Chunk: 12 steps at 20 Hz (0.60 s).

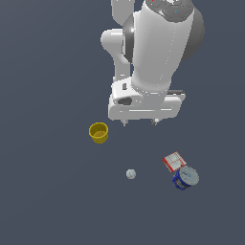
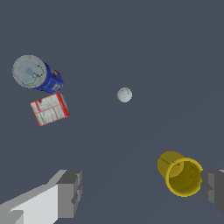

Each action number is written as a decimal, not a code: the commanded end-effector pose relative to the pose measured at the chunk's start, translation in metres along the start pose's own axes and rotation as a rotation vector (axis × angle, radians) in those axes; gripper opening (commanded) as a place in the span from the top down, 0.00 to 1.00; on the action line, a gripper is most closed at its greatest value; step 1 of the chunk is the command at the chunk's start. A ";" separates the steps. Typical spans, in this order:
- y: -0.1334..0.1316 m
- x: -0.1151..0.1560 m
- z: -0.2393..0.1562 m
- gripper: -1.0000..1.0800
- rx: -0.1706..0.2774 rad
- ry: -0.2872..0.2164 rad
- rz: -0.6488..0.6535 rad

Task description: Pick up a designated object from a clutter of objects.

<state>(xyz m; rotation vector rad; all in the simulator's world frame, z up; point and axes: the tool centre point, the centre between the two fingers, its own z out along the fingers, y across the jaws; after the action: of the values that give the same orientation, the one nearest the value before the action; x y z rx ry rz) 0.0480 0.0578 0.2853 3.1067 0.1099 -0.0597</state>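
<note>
Above the dark floor, the arm hangs wrist-down, its gripper spread wide and empty. On the exterior view's right stands the blue can, touching the red-and-white box. Apart lie the small ball and yellow cup.

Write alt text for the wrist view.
The open gripper hangs above a dark floor, holding nothing, one finger far from the blue can. A red-and-white box lies beside the can, a small grey ball mid-scene, a yellow cup by the other finger.
</note>
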 end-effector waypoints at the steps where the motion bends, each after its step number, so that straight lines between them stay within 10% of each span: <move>1: -0.014 0.016 0.008 0.04 -0.001 0.003 0.001; 12: -0.094 0.086 0.061 0.04 0.005 0.022 0.014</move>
<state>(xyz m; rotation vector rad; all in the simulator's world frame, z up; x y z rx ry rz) 0.1170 0.1431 0.2272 3.1118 0.0929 -0.0292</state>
